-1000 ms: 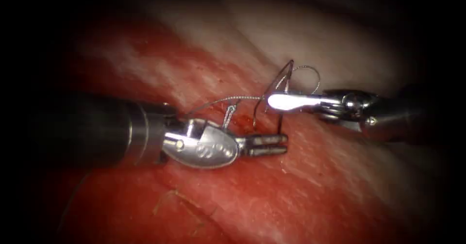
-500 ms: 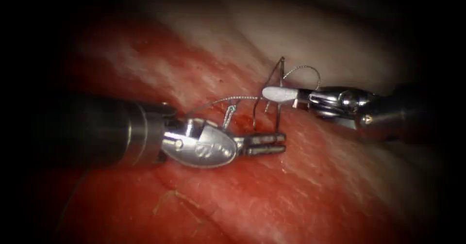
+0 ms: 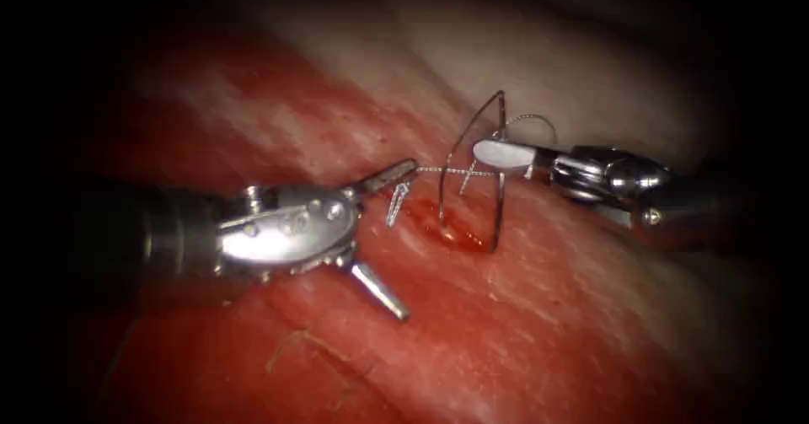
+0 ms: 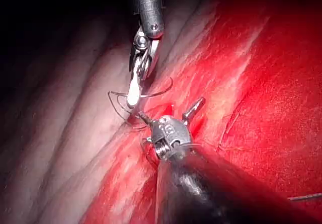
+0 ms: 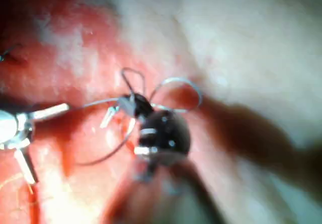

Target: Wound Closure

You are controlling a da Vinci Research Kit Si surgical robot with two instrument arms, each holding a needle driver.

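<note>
While left hand [image 3: 396, 238] gapes empty, right hand [image 3: 497, 152] grasps needle [image 3: 497, 213], its tips buried in tissue [image 3: 590, 323].

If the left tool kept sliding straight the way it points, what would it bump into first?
Probably the thread: the left tool, its jaws open and holding nothing, points right toward it, with the needle and the right tool gripping that needle just beyond. Depth is hard to judge, so it might pass above them.
</note>
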